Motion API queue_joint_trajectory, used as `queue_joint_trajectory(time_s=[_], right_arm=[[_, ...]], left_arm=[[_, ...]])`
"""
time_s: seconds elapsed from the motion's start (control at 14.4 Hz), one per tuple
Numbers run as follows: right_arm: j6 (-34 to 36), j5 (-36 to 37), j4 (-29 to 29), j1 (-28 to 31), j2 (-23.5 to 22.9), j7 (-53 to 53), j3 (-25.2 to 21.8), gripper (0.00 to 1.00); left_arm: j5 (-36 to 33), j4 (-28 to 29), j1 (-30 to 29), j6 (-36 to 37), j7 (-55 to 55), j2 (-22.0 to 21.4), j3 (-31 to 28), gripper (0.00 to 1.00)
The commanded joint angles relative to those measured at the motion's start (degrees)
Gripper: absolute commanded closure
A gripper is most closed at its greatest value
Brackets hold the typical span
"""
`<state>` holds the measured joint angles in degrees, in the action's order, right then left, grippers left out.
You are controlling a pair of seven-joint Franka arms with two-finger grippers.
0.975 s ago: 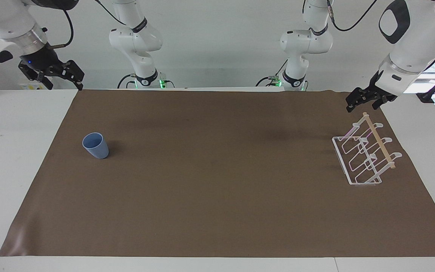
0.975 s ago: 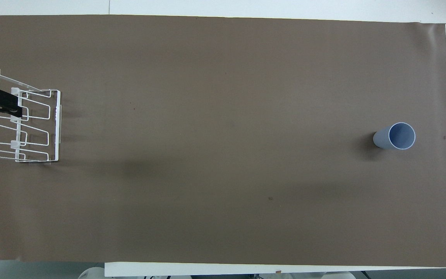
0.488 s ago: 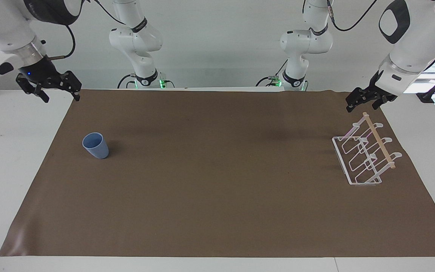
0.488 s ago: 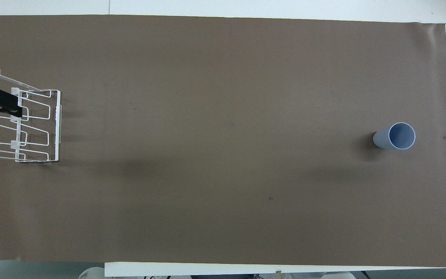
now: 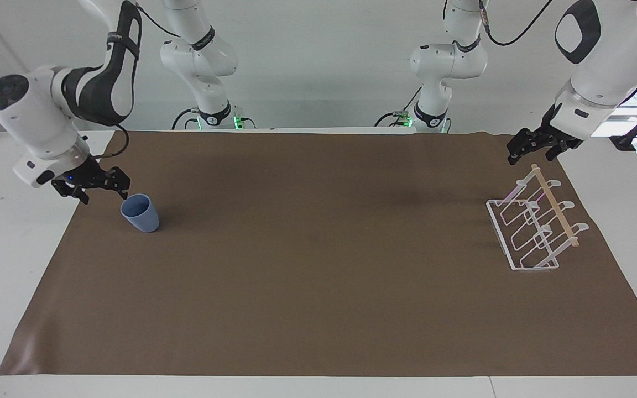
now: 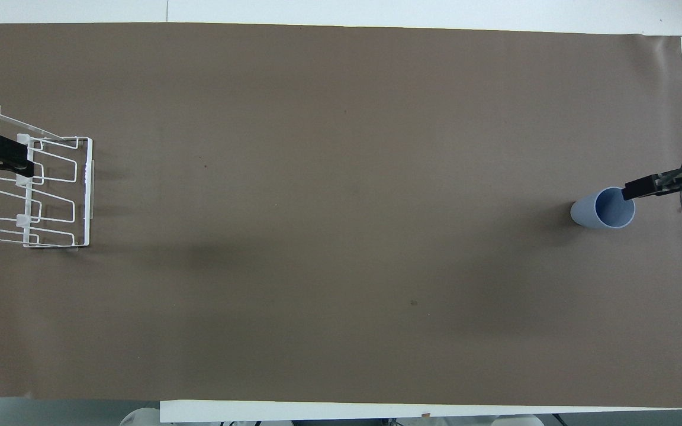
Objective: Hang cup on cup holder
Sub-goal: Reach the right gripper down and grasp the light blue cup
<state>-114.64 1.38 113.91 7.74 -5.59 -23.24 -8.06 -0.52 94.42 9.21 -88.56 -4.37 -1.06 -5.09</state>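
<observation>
Light-blue plastic, the cup (image 5: 140, 213) stands upright on the brown counter (image 5: 318, 265) just beside the right tool (image 5: 99, 190), whose fingers are spread wide; one finger hangs well above the rim and could, I judge, tip it if lowered. The right tool has swung down towards it, while the left tool (image 5: 533, 148), spread wide, waits over the cup holder (image 5: 534, 226), well apart.

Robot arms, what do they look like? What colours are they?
They are chunky and white, made of rounded tube pieces with black bands at the joints and thin black cables looping off them. The bases glow with small green lights. Each ends in a black pincer: the right pincer has a tiny blue light above it, the left pincer none visible.
</observation>
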Motion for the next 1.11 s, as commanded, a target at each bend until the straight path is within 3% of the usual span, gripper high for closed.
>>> queue_joint_trajectory(time_s=[0.0,0.28,0.42,0.84,1.04], right_arm=[[-4.0,0.38,5.33,0.96,0.75,-2.41,0.5,0.0],[-8.15,0.38,8.25,0.96,0.84,-3.83,0.5,0.02],[-8.67,0.38,8.61,1.05,0.84,-4.0,0.5,0.08],[-8.67,0.38,8.78,0.96,0.84,-4.18,0.5,0.58],[-8.5,0.38,8.87,0.96,0.84,-4.18,0.5,0.94]], left_arm=[[-0.71,1.55,0.02,-1.18,-0.73,-1.31,0.26,0.0],[-0.71,1.55,0.19,-0.83,-0.73,-1.32,0.26,0.0],[-0.8,1.55,0.19,-0.92,-0.73,-1.32,0.26,0.0],[-0.8,1.64,0.11,-0.74,-0.73,-1.4,0.26,0.0],[-0.8,1.64,0.11,-0.74,-0.73,-1.4,0.26,0.0]])
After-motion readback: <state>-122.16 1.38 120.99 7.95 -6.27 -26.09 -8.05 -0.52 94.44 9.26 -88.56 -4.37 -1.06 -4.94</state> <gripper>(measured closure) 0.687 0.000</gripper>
